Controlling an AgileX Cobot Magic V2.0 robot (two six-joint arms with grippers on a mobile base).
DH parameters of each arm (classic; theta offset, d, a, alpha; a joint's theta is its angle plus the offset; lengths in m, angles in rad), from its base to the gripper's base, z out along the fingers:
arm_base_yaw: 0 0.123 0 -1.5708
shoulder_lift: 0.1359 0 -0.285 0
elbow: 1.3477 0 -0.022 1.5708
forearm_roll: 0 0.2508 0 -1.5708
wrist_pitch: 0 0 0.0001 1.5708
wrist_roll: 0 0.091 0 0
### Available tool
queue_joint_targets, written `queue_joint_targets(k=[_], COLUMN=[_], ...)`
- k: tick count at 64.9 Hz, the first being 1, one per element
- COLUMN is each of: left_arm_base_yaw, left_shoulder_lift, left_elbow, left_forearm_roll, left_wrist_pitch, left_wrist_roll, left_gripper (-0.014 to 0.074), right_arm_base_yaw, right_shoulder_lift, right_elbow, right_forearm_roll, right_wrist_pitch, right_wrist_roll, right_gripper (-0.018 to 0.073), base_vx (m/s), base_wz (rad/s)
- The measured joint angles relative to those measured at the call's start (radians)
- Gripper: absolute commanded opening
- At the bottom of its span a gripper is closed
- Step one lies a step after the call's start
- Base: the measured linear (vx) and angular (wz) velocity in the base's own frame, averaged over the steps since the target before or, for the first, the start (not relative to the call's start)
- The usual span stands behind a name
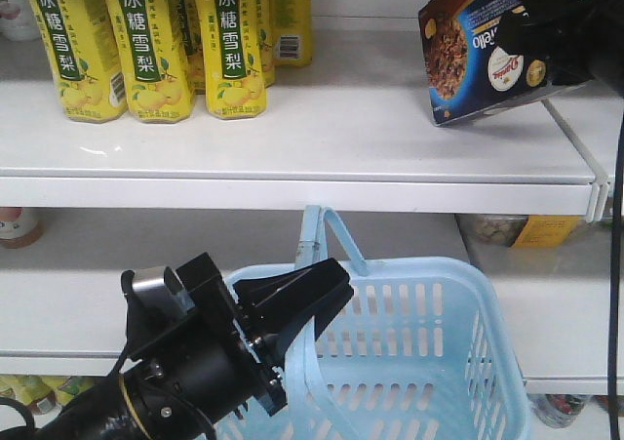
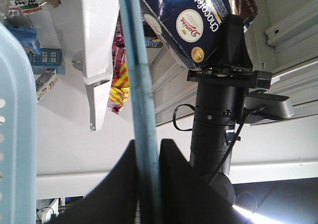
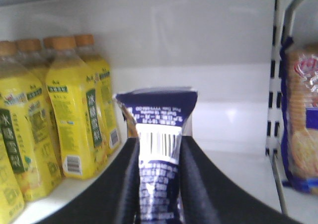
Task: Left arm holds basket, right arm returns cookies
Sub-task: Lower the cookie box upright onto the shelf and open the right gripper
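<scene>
Left claw [image 1: 310,299] round basket handle [image 1: 331,233]; cookies [image 1: 485,58] in right claw [image 3: 160,184].

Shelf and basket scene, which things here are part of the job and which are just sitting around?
Part of the job:
cookies, clamped in the right gripper
basket; left gripper closed on its handle

Just lying about:
yellow drink bottles
blue-edged biscuit pack beyond the shelf divider
</scene>
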Motion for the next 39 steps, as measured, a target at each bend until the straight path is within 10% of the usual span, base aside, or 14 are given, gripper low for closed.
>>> queue_joint_targets(k=[13,39], left_arm_base_yaw=[0.0,0.0], left_shoulder_lift=[0.0,0.0], left_elbow=[0.0,0.0], left_forearm_roll=[0.0,0.0], left_wrist_pitch=[0.0,0.0], left_wrist_roll=[0.0,0.0], left_gripper=[-0.0003,-0.0003], right_arm_base_yaw=[0.0,0.0], right_shoulder_lift=[0.029,0.028], right_elbow=[0.027,0.029], right_forearm_roll=[0.036,0.043], right_wrist_pitch=[0.227,0.251], right_wrist_roll=[0.002,0.001], right_gripper=[-0.0003,0.0056], base_vx=[0.0,0.0], base_wz=[0.0,0.0])
